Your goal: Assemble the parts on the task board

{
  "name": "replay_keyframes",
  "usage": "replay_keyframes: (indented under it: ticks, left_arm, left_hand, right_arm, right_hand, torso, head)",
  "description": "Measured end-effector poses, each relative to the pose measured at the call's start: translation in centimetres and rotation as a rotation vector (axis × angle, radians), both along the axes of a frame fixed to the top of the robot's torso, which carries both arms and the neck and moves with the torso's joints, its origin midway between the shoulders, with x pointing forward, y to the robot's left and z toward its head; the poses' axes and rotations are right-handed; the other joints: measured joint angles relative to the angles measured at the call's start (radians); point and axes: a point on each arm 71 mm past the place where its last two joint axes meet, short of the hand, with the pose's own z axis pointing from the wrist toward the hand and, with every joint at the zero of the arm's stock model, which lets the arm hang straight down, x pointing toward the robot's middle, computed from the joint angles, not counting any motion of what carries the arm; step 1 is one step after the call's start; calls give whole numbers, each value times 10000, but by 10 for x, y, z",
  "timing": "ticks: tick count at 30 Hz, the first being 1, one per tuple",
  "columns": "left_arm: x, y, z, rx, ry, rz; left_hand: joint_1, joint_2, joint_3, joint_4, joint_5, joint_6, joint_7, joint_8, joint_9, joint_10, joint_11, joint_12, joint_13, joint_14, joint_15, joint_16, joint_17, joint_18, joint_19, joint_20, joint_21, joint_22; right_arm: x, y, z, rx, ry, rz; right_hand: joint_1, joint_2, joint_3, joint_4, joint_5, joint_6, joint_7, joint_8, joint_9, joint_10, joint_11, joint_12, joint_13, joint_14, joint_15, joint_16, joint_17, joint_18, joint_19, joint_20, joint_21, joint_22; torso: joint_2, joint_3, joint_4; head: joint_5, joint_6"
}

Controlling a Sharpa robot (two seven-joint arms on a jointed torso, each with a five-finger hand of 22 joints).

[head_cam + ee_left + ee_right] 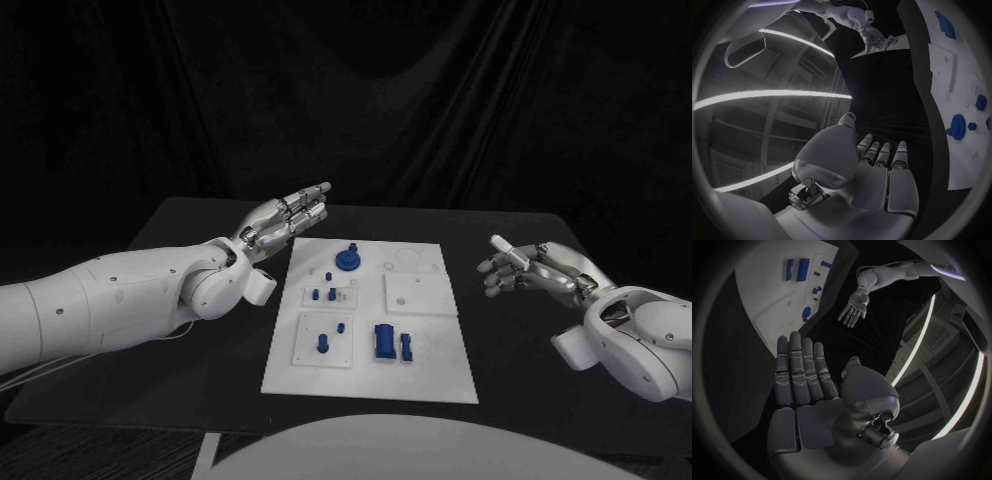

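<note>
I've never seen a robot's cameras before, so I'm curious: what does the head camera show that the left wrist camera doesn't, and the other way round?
Only the head view takes in the whole task board on the black table, with the tall blue block near its front, and the backs of both arms. Only the left wrist view shows the left hand from the palm side, its palm bare and fingers stretched out. Both show the round blue part, the right hand open and holding nothing, and both hands off the board.
</note>
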Motion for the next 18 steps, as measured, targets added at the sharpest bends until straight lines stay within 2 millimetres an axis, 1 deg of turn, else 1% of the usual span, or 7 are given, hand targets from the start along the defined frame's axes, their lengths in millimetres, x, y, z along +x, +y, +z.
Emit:
replay_keyframes:
  ticks: [2, 4, 6, 8, 14, 17, 18]
  left_arm:
    - [0, 0, 0, 16, -22, 35]
    - [0, 0, 0, 32, -39, 66]
    - [1, 0, 0, 51, -55, 96]
    - [1, 0, 0, 60, -67, 109]
    - [2, -2, -1, 68, -92, 111]
    - [2, -2, -1, 91, -66, 115]
    - [2, -2, -1, 97, -61, 121]
  left_hand:
    - [135, -51, 11, 38, 60, 84, -54, 18, 10, 1, -67, 0, 0, -13, -55, 0, 0, 0, 15, -46, 0, -2]
    - [161, -77, -17, 67, 61, 84, -54, 18, 10, -1, -69, 0, 1, 21, -89, 0, 0, 0, -23, -83, 0, -4]
    - [161, -77, -60, 110, 61, 84, -54, 18, 10, -1, -69, 0, 1, 21, -89, 0, 1, 0, 15, -118, 0, -6]
    - [163, -79, -56, 137, 61, 84, -54, 18, 10, -1, -69, 0, 2, 19, -91, 0, 1, 0, 15, -118, 0, -6]
    - [200, -115, -86, 219, 61, 84, -54, 18, 10, -1, -69, 0, 3, -16, -125, 0, 2, 0, -20, -153, 0, -5]
    - [-1019, -360, 93, 42, -408, -84, -220, -153, -74, -4, -215, 0, 3, 1, -290, 0, 3, 0, 1, -359, 0, -6]
    - [-1516, -445, 182, -47, -584, -139, -276, -219, -107, -7, -219, 0, 4, -12, -342, 0, 3, 0, -1, -428, 0, -5]
  right_arm:
    - [0, -2, -3, 504, -63, -121]
    - [-1, -3, -6, 881, -92, -191]
    - [-2, -4, -9, 1250, -120, -236]
    - [-2, -5, -11, 1510, -141, -248]
    - [-1, -6, -14, 2111, -140, -106]
    - [-1, -5, -14, 2126, -142, -97]
    - [0, -4, -14, 2136, -162, -96]
  right_hand:
    - [-53, 53, -195, -1, -216, -332, -106, -394, -495, -598, 210, -682, -849, -755, 248, -848, -524, 1, -828, 176, -86, -717]
    - [-90, 89, -366, -4, -373, -730, -285, -774, -971, -1307, 303, -1287, -1599, -1787, 420, -1542, -1036, -7, -1973, 279, -183, -1626]
    - [-114, 113, -528, -7, -495, -1376, -550, -1176, -1545, -2195, 281, -1832, -2331, -3192, 526, -2143, -1580, -169, -3475, 324, -304, -2818]
    - [-114, 113, -637, -5, -557, -1971, -790, -1455, -2009, -3006, 193, -2195, -2876, -4352, 566, -2522, -1949, -168, -4632, 344, -414, -3763]
    - [-68, 148, -647, -18, -682, -3591, -1444, -1982, -3180, -5279, -156, -2873, -4151, -7213, 506, -3280, -2683, -167, -7061, 389, -643, -5856]
    - [-782, -82, -414, -294, -874, -4168, -1410, -2238, -3460, -5788, -315, -3074, -4430, -7686, 335, -3516, -2911, -164, -7381, 170, -751, -6163]
    - [-1136, -186, -239, -390, -936, -4342, -1368, -2319, -3534, -5917, -366, -3142, -4497, -7766, 255, -3588, -2977, -250, -7460, 92, -751, -6225]
  torso:
    - [-23, 12, -8]
    - [-35, 18, -12]
    - [-44, 19, -24]
    - [-50, 15, -42]
    - [-66, -4, -93]
    - [-67, -5, -94]
    - [-64, -4, -94]
  head:
    - [0, 0]
    - [-7, 0]
    - [-3, 0]
    - [28, 0]
    - [66, 0]
    - [66, 4]
    - [62, 24]
